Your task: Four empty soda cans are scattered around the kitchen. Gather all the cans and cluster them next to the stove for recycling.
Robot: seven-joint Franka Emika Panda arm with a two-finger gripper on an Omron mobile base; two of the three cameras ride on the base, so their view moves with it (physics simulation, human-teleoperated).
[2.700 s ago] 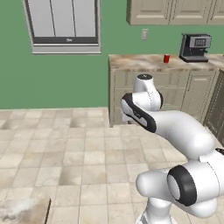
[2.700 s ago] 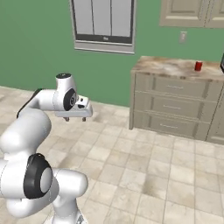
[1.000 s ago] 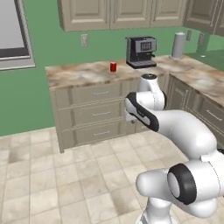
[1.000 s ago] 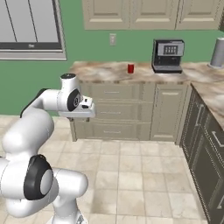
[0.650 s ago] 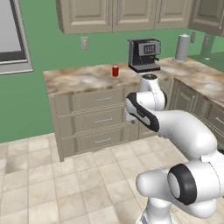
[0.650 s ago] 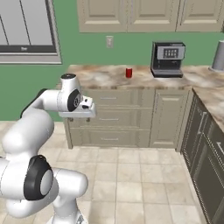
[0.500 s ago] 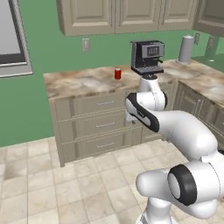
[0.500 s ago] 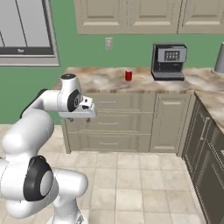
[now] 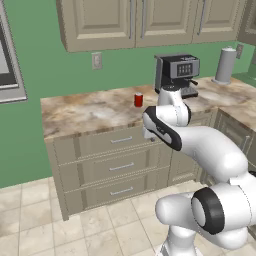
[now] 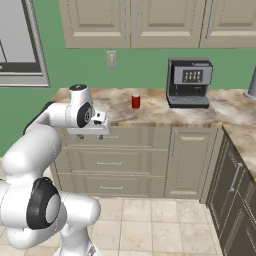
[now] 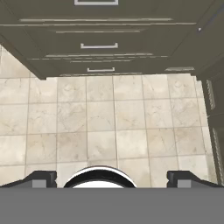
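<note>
— Soda can (image 9: 138,99): we see one, red with a silver top, standing upright on the marbled counter (image 9: 90,112). Where do we place it against the rest?

— We put it toward the back of the counter, to the left of the coffee machine (image 9: 176,74) and apart from it. In the right base view the same can (image 10: 135,101) stands between the wall outlet (image 10: 111,58) and the coffee machine (image 10: 189,83), with bare counter (image 10: 150,112) all round it.

— And our gripper?

— In the right base view we find the gripper (image 10: 100,134) hanging off the arm in front of the top drawer (image 10: 112,137), below the counter edge and to the left of the can, well apart from it. It points downward. In the left base view the arm's own links hide most of the hand, so we cannot read the fingers from that side.

— How do the fingers stand?

— In the hand view we see the two dark tips at the bottom, one far left (image 11: 41,178) and one far right (image 11: 183,178), spread about as wide as they go. Nothing sits between them; we look straight past them at beige floor tiles (image 11: 113,127) and, higher in that view, the stack of drawer fronts (image 11: 98,43) with their silver handles.

— Anything else on the counter?

— We make out a grey cylinder (image 9: 225,65) at the far right of the left base view, standing past the coffee machine. Cream wall cabinets (image 10: 130,22) hang above.
</note>
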